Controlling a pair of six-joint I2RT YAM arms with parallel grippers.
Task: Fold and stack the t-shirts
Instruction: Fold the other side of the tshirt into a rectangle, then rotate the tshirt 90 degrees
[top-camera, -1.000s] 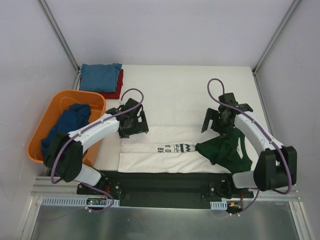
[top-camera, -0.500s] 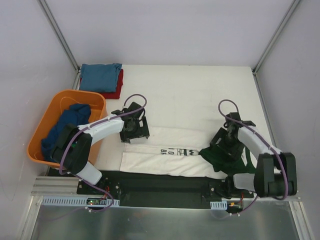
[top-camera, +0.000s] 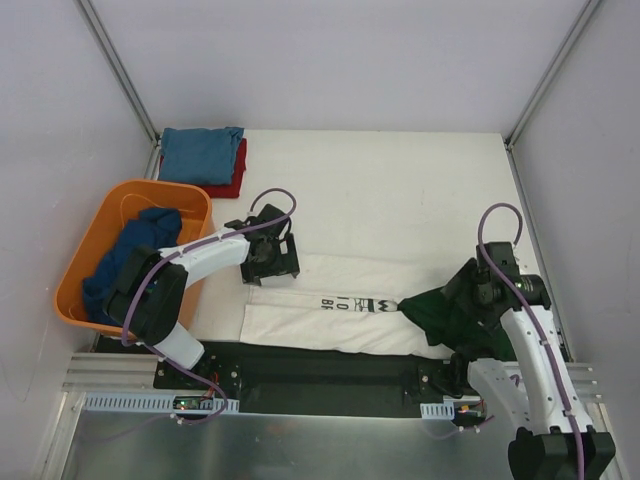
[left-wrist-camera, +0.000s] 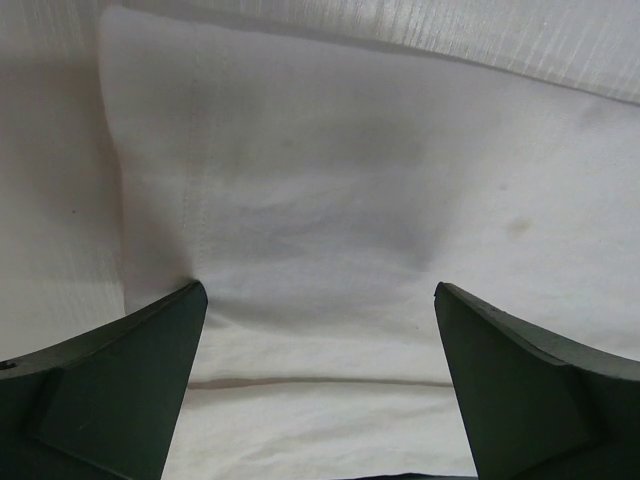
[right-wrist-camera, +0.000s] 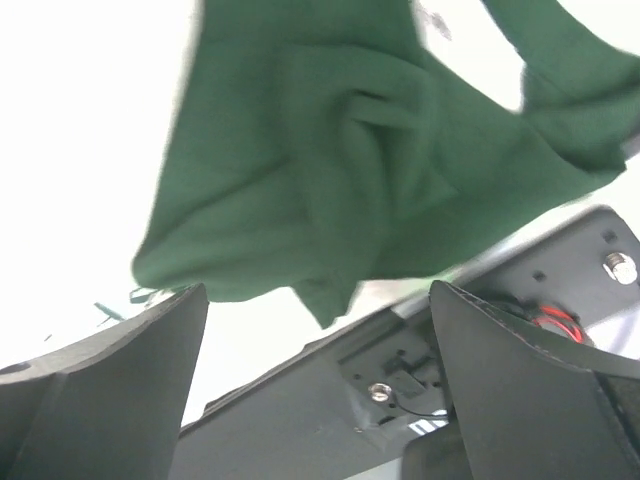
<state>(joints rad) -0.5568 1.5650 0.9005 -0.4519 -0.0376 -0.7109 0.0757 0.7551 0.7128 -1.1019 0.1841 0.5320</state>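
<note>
The cream t-shirt (top-camera: 330, 300) lies folded into a long strip along the table's near edge, black print facing up, its dark green sleeve (top-camera: 440, 312) bunched at the right end. My left gripper (top-camera: 268, 262) is open over the strip's upper left corner; the left wrist view shows cream cloth (left-wrist-camera: 330, 230) between the spread fingers (left-wrist-camera: 120, 380). My right gripper (top-camera: 478, 312) is open and empty, above the green sleeve (right-wrist-camera: 340, 170). A folded blue shirt (top-camera: 202, 153) lies on a red one (top-camera: 236, 172) at the far left. A navy shirt (top-camera: 135, 245) fills the basket.
An orange plastic basket (top-camera: 98, 225) stands at the left edge beside my left arm. A black base plate (top-camera: 330, 365) runs along the near edge; it also shows in the right wrist view (right-wrist-camera: 400, 380). White walls and metal posts enclose the table.
My right arm has pulled back above the sleeve toward the near right corner. My left gripper has come down a little onto the cloth's corner. The strip has shifted slightly.
</note>
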